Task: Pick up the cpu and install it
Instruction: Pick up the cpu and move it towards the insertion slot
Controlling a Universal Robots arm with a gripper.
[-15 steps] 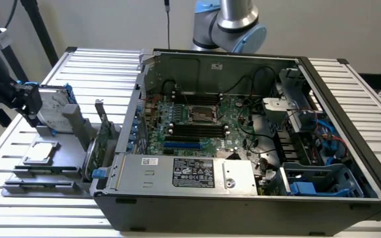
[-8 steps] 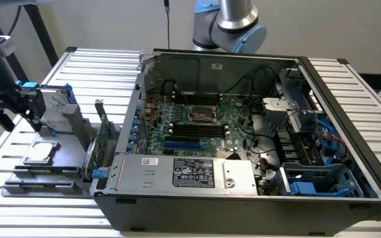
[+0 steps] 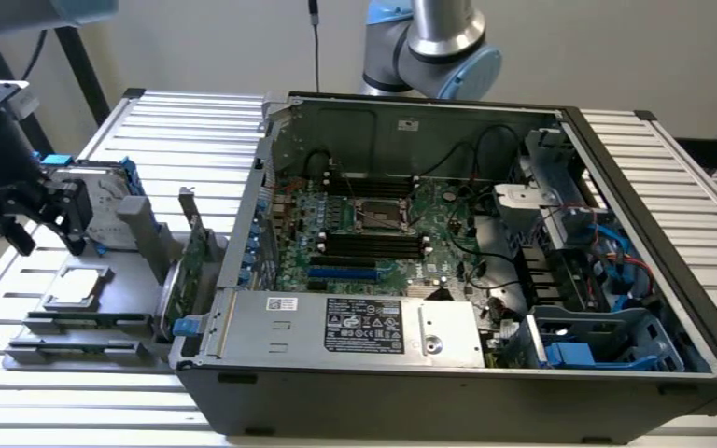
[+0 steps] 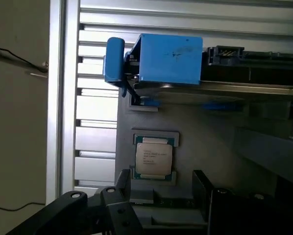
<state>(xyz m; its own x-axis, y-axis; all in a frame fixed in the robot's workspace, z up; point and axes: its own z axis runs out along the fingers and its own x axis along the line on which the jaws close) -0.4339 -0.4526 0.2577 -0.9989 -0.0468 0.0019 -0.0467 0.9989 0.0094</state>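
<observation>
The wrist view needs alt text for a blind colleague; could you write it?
The cpu lies flat in a grey holder, untouched, with the open gripper hovering close by. A blue-bracketed hard drive sits nearby, over a slatted metal table.

A table [image 3: 657,159] of ribbed aluminium slats carried everything. An open black computer case [image 3: 458,397] lay on its side across the middle, reaching close to the table's near edge and to its edge at the exterior view's right. A flat grey fixture plate [image 3: 85,353] lay just beside the case, toward the table's edge at the exterior view's left, near the front corner. The cpu [image 3: 75,287] rested flat in a shallow square seat on that plate, metal top upward. Bare slats showed along the far edge and both side edges.
</observation>
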